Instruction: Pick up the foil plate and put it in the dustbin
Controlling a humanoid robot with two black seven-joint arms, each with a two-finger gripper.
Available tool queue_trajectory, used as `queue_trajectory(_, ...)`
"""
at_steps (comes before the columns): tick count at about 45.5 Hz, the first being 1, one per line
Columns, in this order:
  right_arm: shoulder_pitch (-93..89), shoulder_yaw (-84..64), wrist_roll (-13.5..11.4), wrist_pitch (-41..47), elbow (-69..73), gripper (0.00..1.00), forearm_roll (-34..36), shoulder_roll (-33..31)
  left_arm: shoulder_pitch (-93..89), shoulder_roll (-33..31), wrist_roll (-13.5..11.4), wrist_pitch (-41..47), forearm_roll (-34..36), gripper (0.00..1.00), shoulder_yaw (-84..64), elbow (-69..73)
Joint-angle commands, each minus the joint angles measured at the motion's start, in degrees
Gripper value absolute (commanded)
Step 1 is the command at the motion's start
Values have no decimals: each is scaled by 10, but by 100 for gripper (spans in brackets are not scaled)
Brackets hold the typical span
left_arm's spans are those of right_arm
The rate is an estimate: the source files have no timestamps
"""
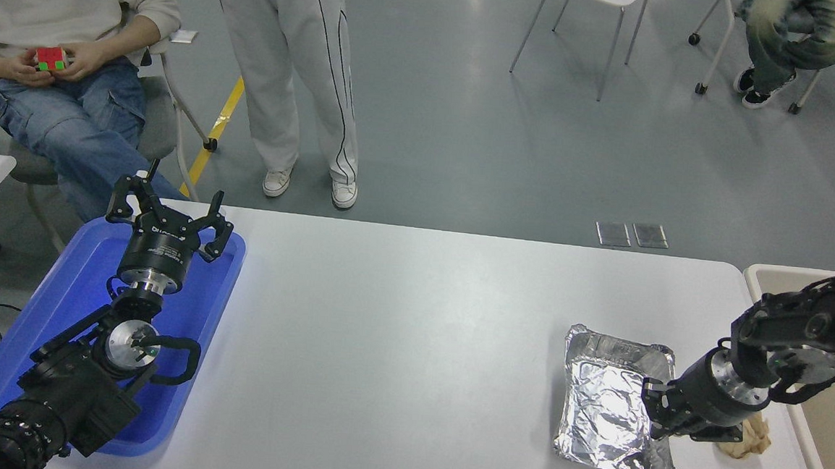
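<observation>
The foil plate (606,405) is a shiny, wrinkled silver tray at the table's right front. My right gripper (654,413) comes in from the right and is shut on the plate's right rim, with one finger inside the tray and one outside. The plate looks tipped, its right side slightly raised. The dustbin (761,279), beige with a pale rim, stands off the table's right edge behind my right arm. My left gripper (171,211) is open and parked over the blue tray at the left.
A small tan wadded paper lump (747,437) lies on the table close to my right wrist. A flat blue tray (70,282) sits under the left arm. People sit and stand beyond the table's far side, with chairs behind them.
</observation>
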Motion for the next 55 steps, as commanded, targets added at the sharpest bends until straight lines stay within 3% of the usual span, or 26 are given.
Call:
queue_trajectory(1, 101, -39, 0, 35, 52, 0, -7, -4, 0, 0, 0, 0, 0, 100, 0, 0)
queue_trajectory(22, 324, -118, 0, 144, 122, 0, -19, -10, 0, 0, 0, 0, 0, 100, 1, 0)
queue_trajectory(55, 478, -161, 0, 144, 132, 0, -27, -6, 0, 0, 0, 0, 0, 100, 1, 0)
